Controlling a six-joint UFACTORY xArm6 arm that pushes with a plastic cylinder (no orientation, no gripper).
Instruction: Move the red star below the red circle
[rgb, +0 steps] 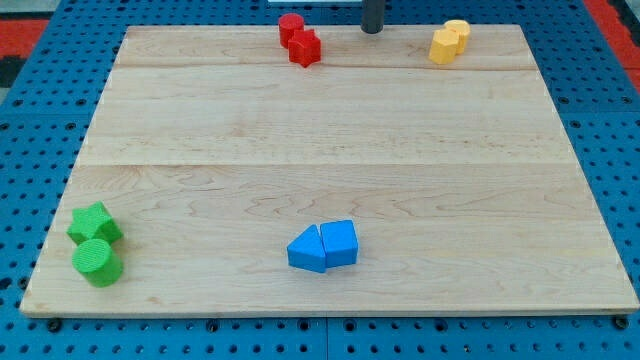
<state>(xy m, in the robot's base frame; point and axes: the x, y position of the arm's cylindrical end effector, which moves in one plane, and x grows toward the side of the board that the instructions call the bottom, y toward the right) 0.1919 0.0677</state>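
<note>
Green circle (97, 261) nearest, my tip (371, 30) upright beside red star (305, 48)

A pale wooden board (330, 150) is filling most of the view — its planks running left to right under even, soft light. Blue pegboard (40, 150), dotted with holes, is framing it — red patches (30, 30) peeking in at the top corners.

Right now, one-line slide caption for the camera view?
My tip at the top edge, right of the red star already touching below the red circle.
</note>
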